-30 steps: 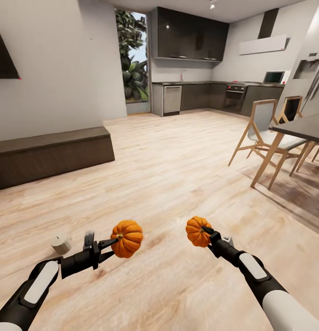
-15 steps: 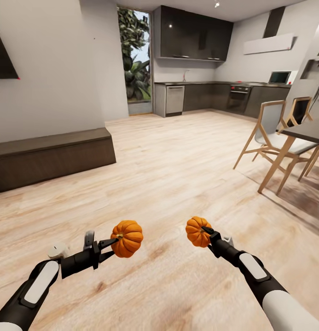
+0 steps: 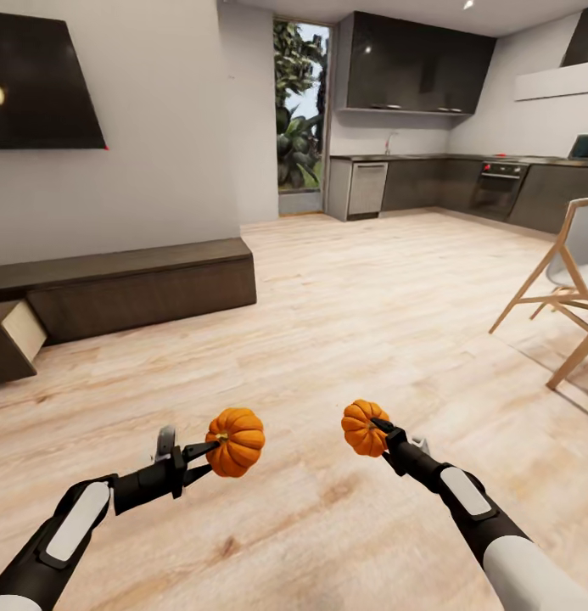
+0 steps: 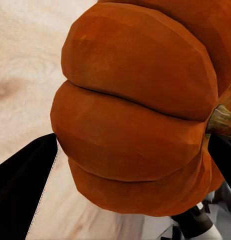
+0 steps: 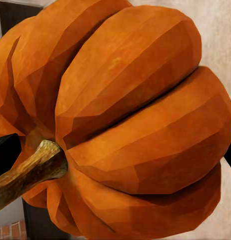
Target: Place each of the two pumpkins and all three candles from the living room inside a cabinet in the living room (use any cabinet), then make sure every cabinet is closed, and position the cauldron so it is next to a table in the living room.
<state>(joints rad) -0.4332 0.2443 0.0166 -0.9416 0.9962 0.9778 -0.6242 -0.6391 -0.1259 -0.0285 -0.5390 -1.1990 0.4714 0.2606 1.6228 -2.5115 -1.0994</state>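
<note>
Room: an open living space with a pale wood floor (image 3: 344, 339) running back to a dark-grey kitchen (image 3: 429, 178) and a tall window (image 3: 300, 110) full of green leaves.
Wall: pale grey, with a dark flat panel (image 3: 43, 85) hung high on it, toward the robot's left.
Cabinet: the cabinet (image 3: 132, 284) is long, low and dark brown, set against that wall; one drawer (image 3: 18, 335) at its left end stands pulled out, pale wood showing inside.
Chair: a light wooden chair (image 3: 565, 288) stands at the right edge, well apart from the cabinet.
Left arm: black and white, reaching forward over the floor; the left gripper (image 3: 210, 445) has its fingers closed on the left pumpkin (image 3: 236, 441) at the stem end (the stem points back toward the arm).
Right arm: reaching forward likewise; the right gripper (image 3: 380, 426) pinches the right pumpkin (image 3: 362, 428) with its fingers closed at the stem.
Pumpkins: both orange and ribbed, held clear above the floor, side by side with a gap between them, well apart from the cabinet.
Close view: from the right wrist, the right pumpkin's brown stem (image 5: 28, 172) shows plainly.
</note>
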